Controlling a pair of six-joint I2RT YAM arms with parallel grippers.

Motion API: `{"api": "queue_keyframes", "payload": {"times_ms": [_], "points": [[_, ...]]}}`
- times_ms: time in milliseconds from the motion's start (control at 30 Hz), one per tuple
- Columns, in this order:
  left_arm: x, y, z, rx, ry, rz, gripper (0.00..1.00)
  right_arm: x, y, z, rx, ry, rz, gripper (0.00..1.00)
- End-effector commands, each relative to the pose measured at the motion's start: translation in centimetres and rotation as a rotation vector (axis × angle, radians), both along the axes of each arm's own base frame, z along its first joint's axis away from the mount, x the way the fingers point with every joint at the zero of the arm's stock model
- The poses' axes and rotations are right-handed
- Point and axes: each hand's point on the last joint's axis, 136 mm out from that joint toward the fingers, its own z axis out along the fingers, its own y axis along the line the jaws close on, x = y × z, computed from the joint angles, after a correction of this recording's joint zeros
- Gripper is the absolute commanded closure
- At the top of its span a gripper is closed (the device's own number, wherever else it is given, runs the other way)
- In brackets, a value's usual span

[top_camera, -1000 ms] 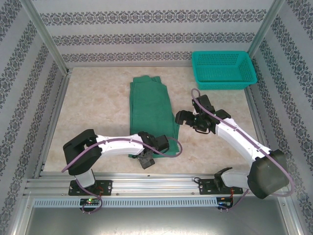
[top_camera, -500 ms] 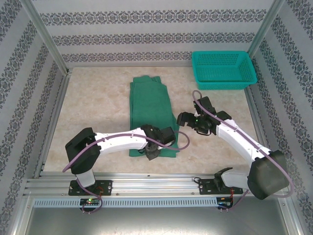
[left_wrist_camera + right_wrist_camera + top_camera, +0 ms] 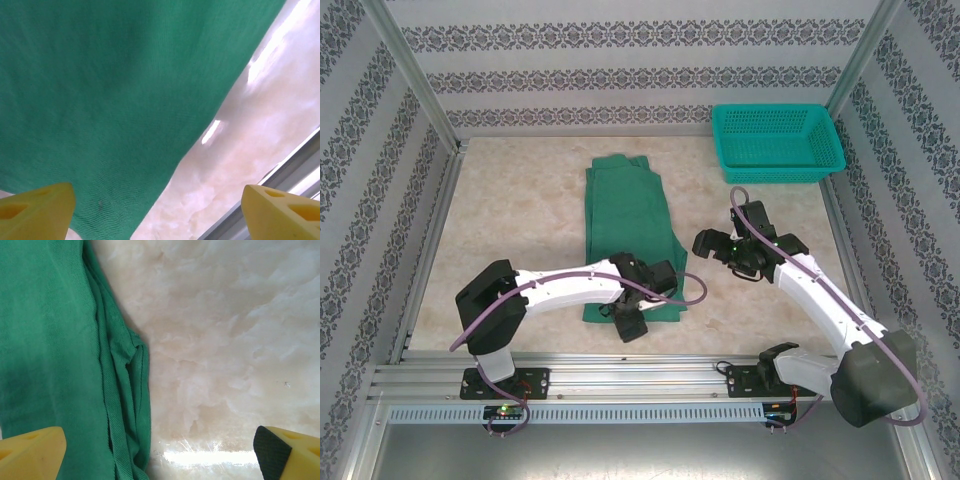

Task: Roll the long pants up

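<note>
The long pants are dark green and lie flat on the table, folded lengthwise into a narrow strip that runs from the far middle toward the near edge. My left gripper hovers over their near end with its jaws wide open. In the left wrist view the cloth fills the upper left, and nothing is gripped between the yellow fingertips. My right gripper is open just right of the strip's right edge. The right wrist view shows that folded edge beside bare table.
A teal mesh basket stands at the back right corner. The marble-look table has free room on both sides of the pants. An aluminium rail runs along the near edge, close to my left gripper. Patterned walls enclose the table.
My left gripper rose a little over the pants' near end and just started to close. My right gripper drew a little to the right, away from the cloth.
</note>
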Motion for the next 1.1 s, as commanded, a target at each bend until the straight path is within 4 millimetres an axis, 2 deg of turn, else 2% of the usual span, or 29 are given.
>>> {"api": "queue_keyframes", "payload": {"times_ms": [0, 133, 300, 333, 367, 400, 567, 633, 767, 900, 967, 1000, 1067], "points": [[1.6, 0.1, -1.0, 0.013, -0.051, 0.024, 0.15, -0.2, -0.1, -0.9, 0.001, 0.029, 0.006, 0.02], [2.6, 0.8, -3.7, 0.056, -0.056, 0.054, 0.18, -0.2, 0.0, -1.1, 0.004, 0.039, 0.012, 0.03], [2.6, 2.0, -6.2, 0.099, -0.004, 0.093, 0.36, -0.5, -0.2, -1.2, 0.001, 0.04, 0.006, 0.03], [2.7, 2.1, -6.3, 0.103, -0.009, 0.093, 0.53, -0.7, -0.2, -1.3, 0.003, 0.041, 0.005, 0.03], [2.8, 2.1, -6.1, 0.1, -0.019, 0.095, 0.79, -0.8, -0.3, -1.3, 0.005, 0.04, -0.001, 0.03], [3.1, 2.1, -5.8, 0.095, -0.039, 0.098, 1.0, -0.8, -0.3, -1.4, 0.007, 0.039, -0.005, 0.03], [3.0, 0.4, -1.9, -0.01, -0.028, 0.096, 1.0, -1.0, -0.5, -2.1, 0.006, 0.045, -0.023, 0.04], [2.4, -0.3, -0.6, -0.022, 0.027, 0.092, 1.0, -1.2, -0.6, -2.2, 0.004, 0.049, -0.024, 0.04], [1.2, -1.9, 1.2, -0.048, 0.14, 0.066, 0.94, -1.7, -0.3, -2.5, 0.017, 0.059, -0.014, 0.07], [0.8, -3.0, 1.7, -0.042, 0.214, 0.034, 0.91, -2.7, -0.3, -3.0, 0.03, 0.069, -0.003, 0.24], [0.6, -3.6, 1.5, -0.044, 0.252, 0.021, 0.91, -3.3, -0.3, -3.0, 0.04, 0.067, -0.006, 0.5], [0.5, -3.8, 1.4, -0.053, 0.271, 0.02, 0.91, -3.6, -0.4, -3.0, 0.046, 0.066, -0.007, 0.54], [0.5, -4.2, 1.1, -0.075, 0.311, 0.024, 0.91, -4.2, -0.7, -2.8, 0.043, 0.062, -0.019, 0.5]]}}
